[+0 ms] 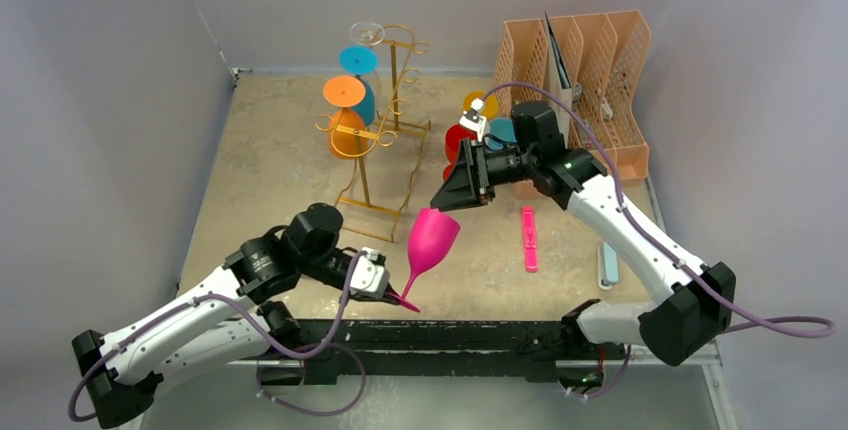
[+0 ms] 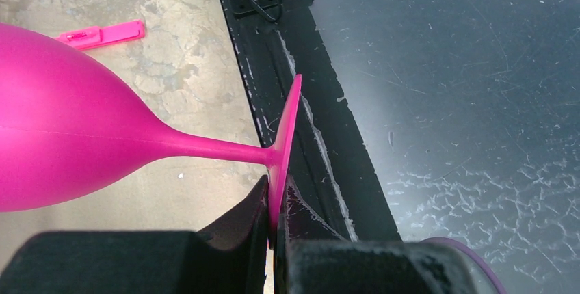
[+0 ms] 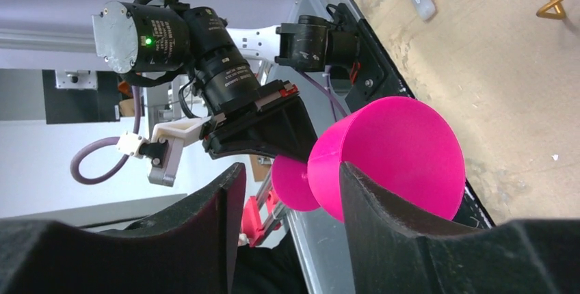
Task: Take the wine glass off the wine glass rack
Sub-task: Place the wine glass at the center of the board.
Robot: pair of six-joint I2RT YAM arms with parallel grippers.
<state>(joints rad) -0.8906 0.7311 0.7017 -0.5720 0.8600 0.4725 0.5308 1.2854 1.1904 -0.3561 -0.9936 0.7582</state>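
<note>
Pinching pink wine glass (image 1: 433, 237) by its foot in tight left jaws, right of wine glass rack (image 1: 385, 120), with right jaws half-spread at its rim.

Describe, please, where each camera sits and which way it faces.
Top external: above and behind the arms, looking down at the table, the gold rack and the pink wine glass; both arms show whole.
Left wrist: on the left arm, looking along the left fingers, which pinch the glass's foot; only those fingers show.
Right wrist: on the right arm, looking past the open right fingers into the glass's mouth; the left arm's wrist shows beyond.
Shared: both wrist views show the pink glass, from opposite ends.
</note>
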